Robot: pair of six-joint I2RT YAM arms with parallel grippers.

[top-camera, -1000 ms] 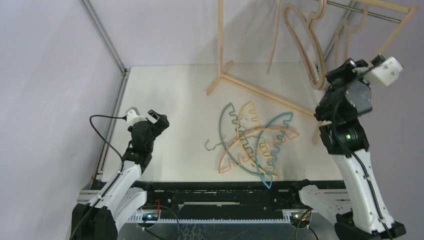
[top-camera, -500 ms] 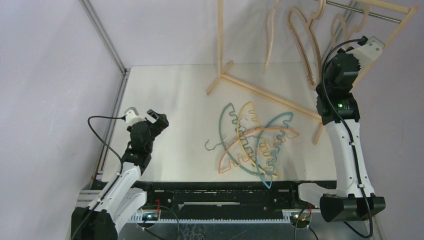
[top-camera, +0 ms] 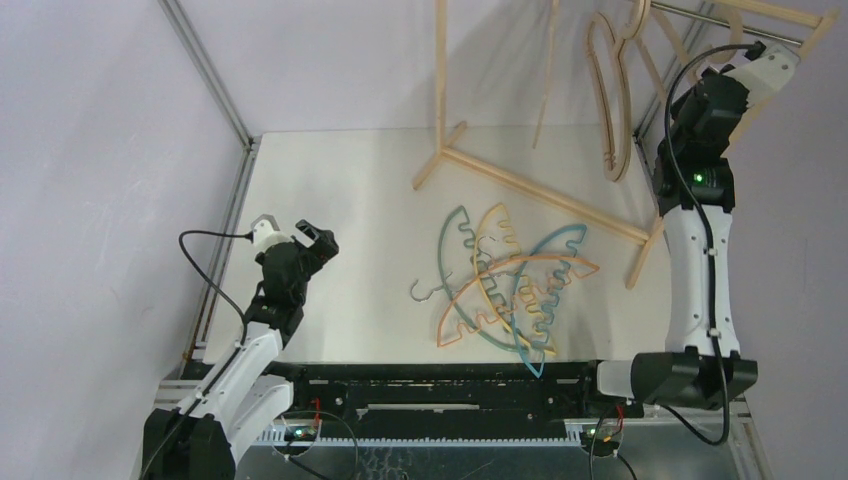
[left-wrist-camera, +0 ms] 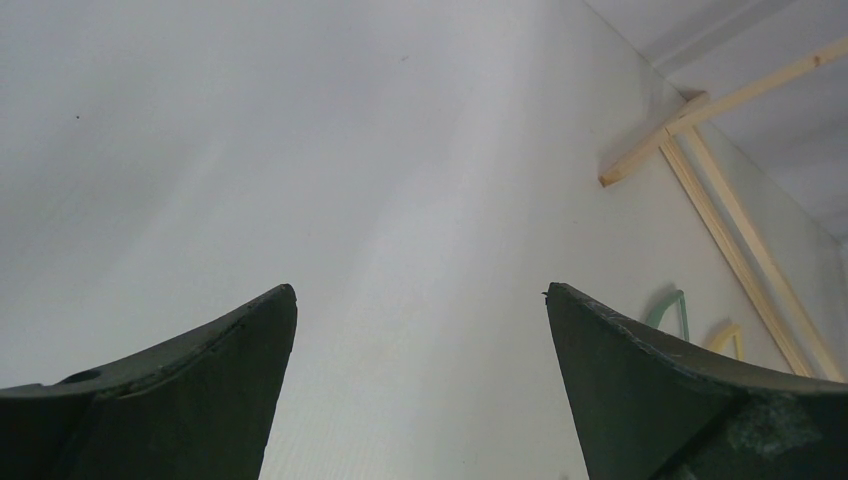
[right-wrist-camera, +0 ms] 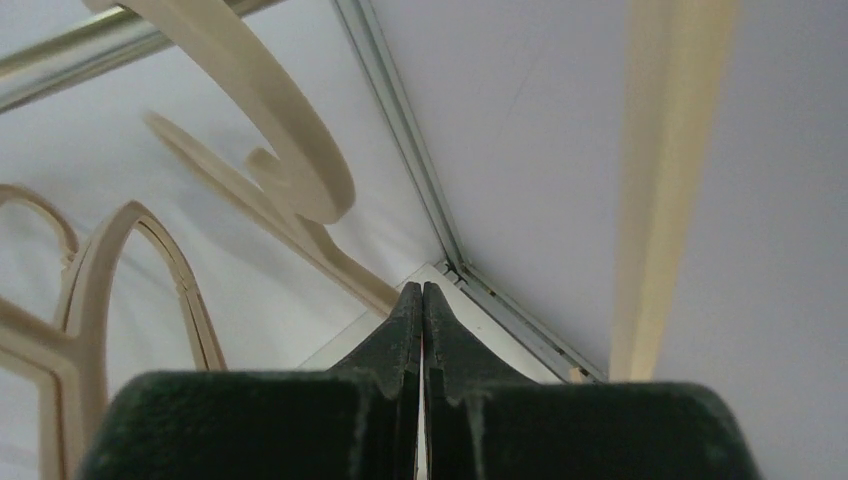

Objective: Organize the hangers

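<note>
Wooden rack base (top-camera: 540, 192) stands just behind tangled coloured hangers (top-camera: 520, 263).

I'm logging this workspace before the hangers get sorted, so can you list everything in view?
thin arched hangers with notched edges: at least four, teal, yellow, blue and orange, overlapping in a heap at mid-table; exact count unclear.
smooth wooden hangers: several, beige, hanging from the rod at the far right.
wooden rack frame: one, pale, standing at the far side of the table.
metal rod: one, silver, across the top of the rack.
table: one, white.
left gripper: one, black, over the table's near left, jaws wide open, empty.
right gripper: one, black, raised beside the rod, jaws shut, nothing between them.
</note>
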